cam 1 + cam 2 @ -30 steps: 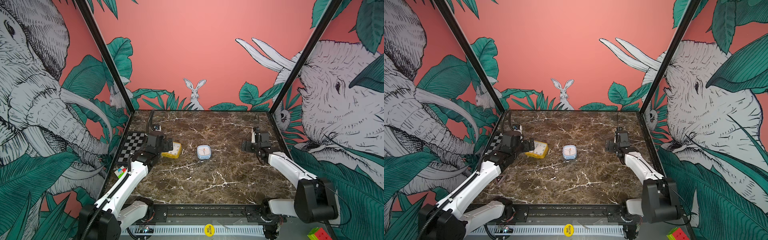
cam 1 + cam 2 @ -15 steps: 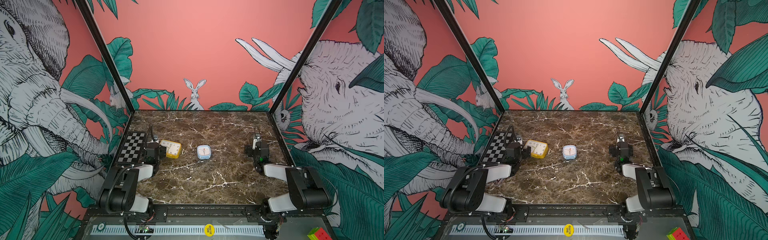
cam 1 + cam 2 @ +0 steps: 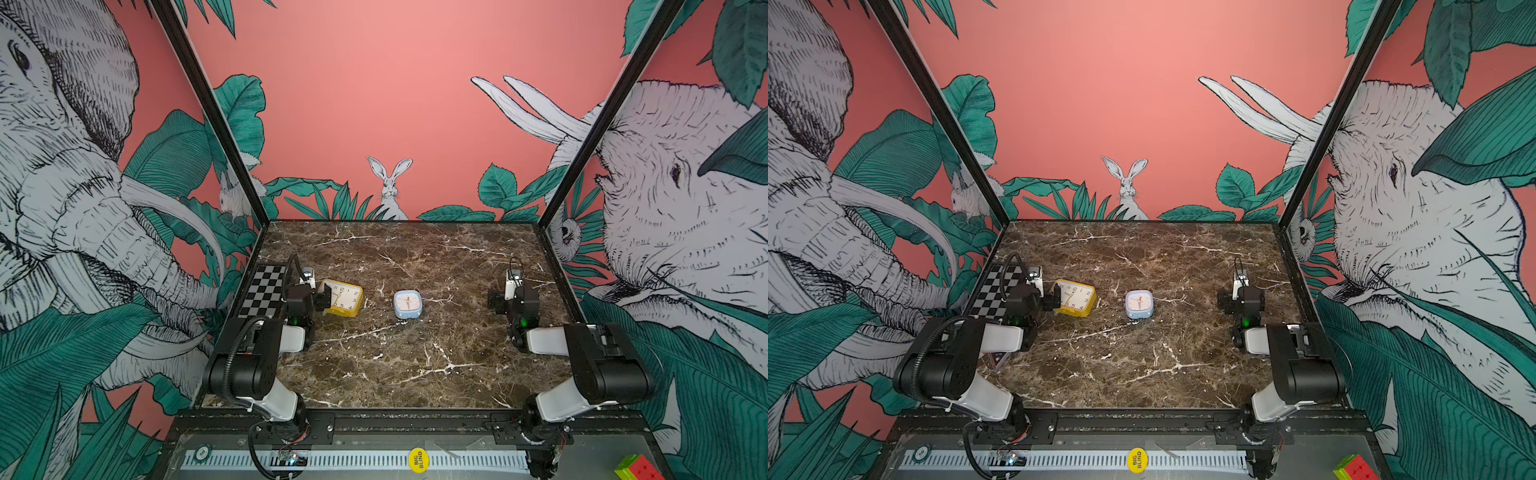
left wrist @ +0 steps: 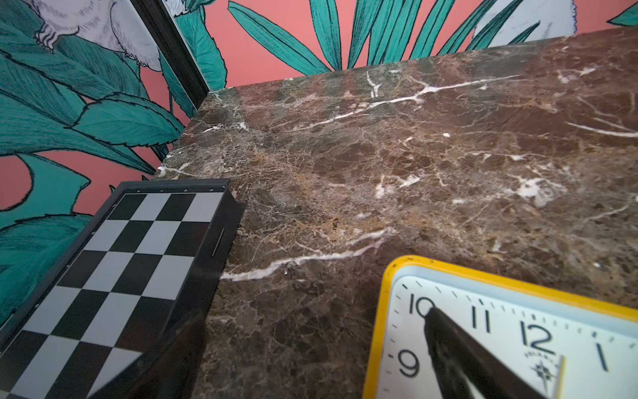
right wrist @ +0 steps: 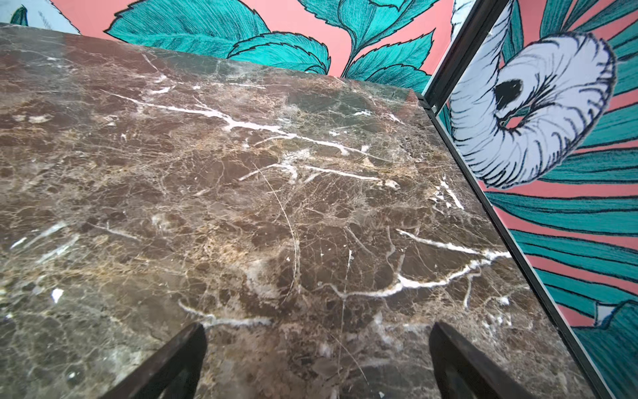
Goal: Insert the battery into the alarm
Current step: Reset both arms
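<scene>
Yellow alarm clock (image 3: 345, 297) just beside wide left fingers (image 4: 455, 352); wide right fingers (image 5: 172, 362) well away.

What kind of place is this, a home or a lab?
Likely a robot lab booth: a left arm and right arm mounted on a rail, printed jungle wall panels enclosing a marble-look tabletop.

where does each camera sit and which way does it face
Both top views: high at the front, looking down toward the back wall; left arm, right arm, yellow clock, blue clock, chessboard.
Left wrist: on the left arm, low, facing the back-left corner; left gripper open, one finger before the yellow clock.
Right wrist: on the right arm, facing the back-right corner across the table; right gripper open.
Shared: left wrist and top views show yellow clock, chessboard.
</scene>
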You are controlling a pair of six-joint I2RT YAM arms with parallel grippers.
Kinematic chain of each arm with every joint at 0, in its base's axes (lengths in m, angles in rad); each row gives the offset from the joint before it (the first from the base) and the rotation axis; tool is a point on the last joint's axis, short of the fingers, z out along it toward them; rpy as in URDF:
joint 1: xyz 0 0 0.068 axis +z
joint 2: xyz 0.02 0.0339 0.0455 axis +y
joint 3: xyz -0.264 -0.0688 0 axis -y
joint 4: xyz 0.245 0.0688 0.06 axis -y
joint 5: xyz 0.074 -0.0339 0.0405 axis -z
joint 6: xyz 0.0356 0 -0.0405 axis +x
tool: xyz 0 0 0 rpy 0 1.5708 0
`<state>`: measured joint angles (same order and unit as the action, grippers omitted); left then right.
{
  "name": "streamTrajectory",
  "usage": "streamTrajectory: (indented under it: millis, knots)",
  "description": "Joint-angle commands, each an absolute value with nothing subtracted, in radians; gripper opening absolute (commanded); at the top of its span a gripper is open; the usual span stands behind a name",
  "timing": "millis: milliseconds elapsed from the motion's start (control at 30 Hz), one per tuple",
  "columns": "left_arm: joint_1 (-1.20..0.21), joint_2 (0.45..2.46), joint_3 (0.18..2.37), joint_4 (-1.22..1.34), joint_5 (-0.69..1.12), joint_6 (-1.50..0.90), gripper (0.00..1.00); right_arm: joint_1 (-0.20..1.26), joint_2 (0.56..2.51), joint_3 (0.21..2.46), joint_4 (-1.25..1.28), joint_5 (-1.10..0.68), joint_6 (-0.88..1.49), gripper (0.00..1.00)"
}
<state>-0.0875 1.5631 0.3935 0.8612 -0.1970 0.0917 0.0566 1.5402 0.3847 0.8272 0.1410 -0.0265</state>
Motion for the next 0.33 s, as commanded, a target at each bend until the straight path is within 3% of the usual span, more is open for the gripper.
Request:
streamTrajectory:
  millis: [0, 300]
  knots:
    - [-0.080, 1.556, 0.411, 0.882, -0.181, 0.105, 0.99, 0.052, 1.526, 0.390, 0.866, 0.132, -0.028, 0.98]
    - [-0.080, 1.548, 0.406, 0.876, -0.179, 0.104, 0.99, 0.049, 1.530, 0.399, 0.850, 0.123, -0.026, 0.98]
